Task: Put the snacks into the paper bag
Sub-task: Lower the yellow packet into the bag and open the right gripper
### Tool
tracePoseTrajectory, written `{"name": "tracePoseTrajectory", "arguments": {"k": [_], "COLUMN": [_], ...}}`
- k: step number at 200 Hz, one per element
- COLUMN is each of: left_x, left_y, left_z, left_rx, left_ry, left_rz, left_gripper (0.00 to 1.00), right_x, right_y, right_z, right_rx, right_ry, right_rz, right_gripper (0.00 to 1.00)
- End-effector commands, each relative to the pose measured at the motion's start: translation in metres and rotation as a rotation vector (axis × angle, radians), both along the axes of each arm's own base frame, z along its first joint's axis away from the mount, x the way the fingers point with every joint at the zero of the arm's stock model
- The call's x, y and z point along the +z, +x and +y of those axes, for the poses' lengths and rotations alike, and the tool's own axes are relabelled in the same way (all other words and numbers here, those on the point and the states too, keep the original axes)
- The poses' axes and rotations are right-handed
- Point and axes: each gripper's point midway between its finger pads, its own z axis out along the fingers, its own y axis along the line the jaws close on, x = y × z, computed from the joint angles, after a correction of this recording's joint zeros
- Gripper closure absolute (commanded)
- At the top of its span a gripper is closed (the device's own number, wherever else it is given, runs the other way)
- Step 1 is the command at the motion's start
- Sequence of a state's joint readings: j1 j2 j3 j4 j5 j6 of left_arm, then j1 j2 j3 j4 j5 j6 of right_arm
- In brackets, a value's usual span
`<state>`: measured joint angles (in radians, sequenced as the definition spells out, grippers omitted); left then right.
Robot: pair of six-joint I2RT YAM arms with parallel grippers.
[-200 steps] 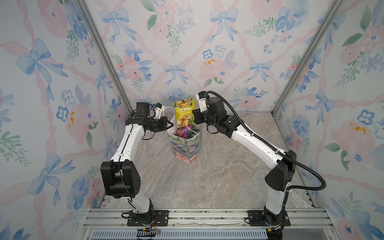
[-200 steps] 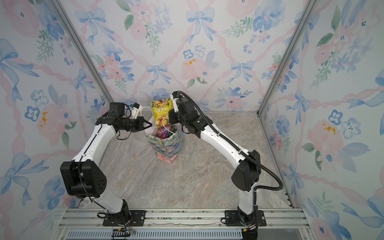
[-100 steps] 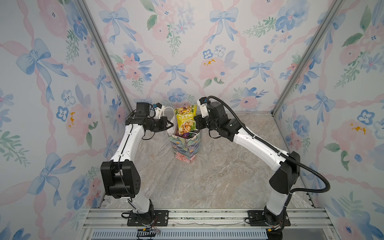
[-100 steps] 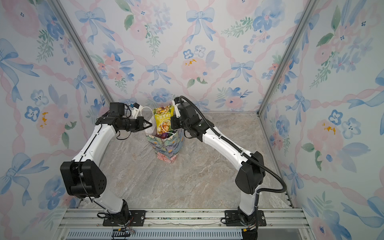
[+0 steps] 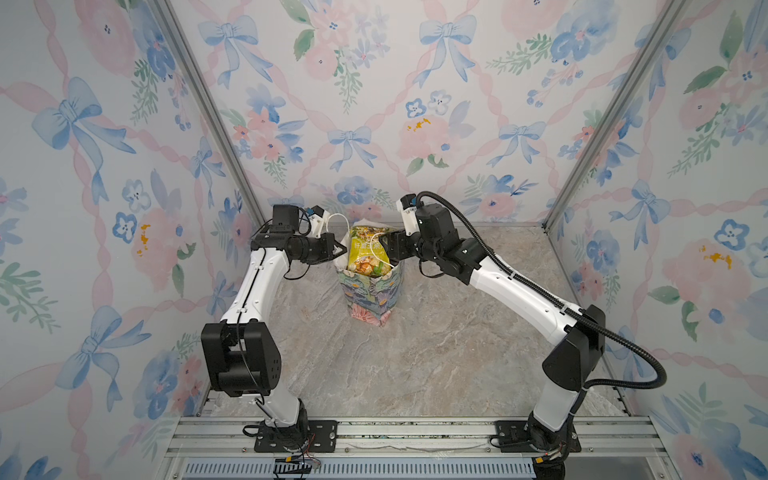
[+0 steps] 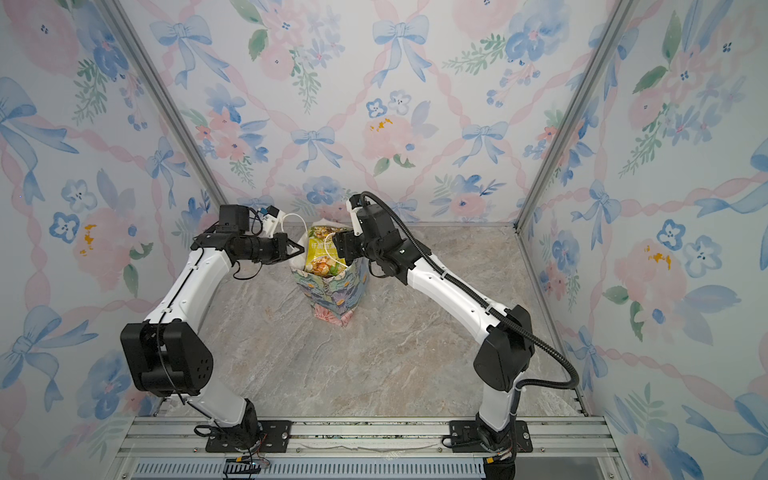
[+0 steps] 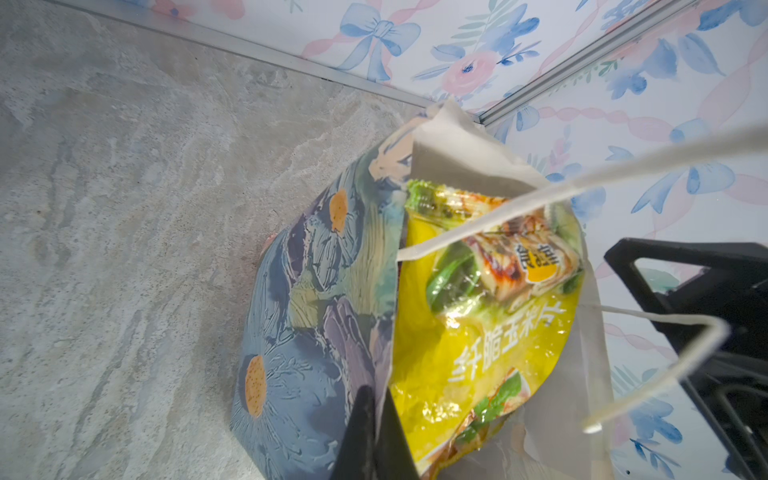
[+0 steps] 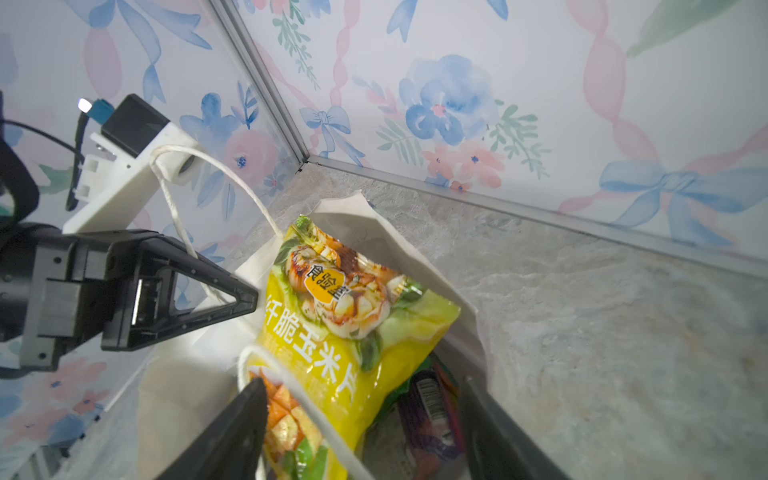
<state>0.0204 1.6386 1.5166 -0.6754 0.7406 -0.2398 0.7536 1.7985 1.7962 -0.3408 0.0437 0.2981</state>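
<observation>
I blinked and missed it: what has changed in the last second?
The right pincer lowered the yellow snack packet into the paper bag, then opened and let it go; the packet's top sticks out. The left pincer stayed shut on the bag's rim, and the bag stayed put.

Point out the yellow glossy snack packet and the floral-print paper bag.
yellow glossy snack packet (image 8: 353,340): right wrist view, printed face.
floral-print paper bag (image 5: 370,295): in a top view, outer wall.
</observation>
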Motion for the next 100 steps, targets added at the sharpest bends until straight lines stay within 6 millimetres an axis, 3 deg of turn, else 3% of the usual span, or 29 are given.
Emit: {"name": "tracePoseTrajectory", "arguments": {"k": [1,32,43,49,100], "left_x": [0.01,0.011,0.01,0.01,0.011], "left_y": [0.001,0.001,0.001,0.002,0.002], "left_z": [-0.001,-0.001,-0.001,0.0,0.0], "left_rx": [-0.008,-0.008,-0.007,-0.007,-0.003], "left_ry": [-0.011,-0.009,-0.009,-0.008,-0.006], "left_rz": [-0.046,-0.049,-0.048,-0.048,-0.05], "left_gripper": [1.0,1.0,1.0,1.0,1.0], "right_x": [0.054,0.085,0.085,0.1,0.096], "right_y": [-0.008,-0.01,-0.008,-0.014,-0.014], "right_z": [-0.019,-0.039,-0.044,-0.053,-0.074], "right_rx": [-0.041,-0.084,-0.099,-0.109,-0.146], "right_ry": [0.024,0.047,0.05,0.073,0.061], "right_rz": [-0.111,-0.175,-0.185,-0.21,-0.208], "right_gripper": [0.13,0.06,0.05,0.04,0.03]}}
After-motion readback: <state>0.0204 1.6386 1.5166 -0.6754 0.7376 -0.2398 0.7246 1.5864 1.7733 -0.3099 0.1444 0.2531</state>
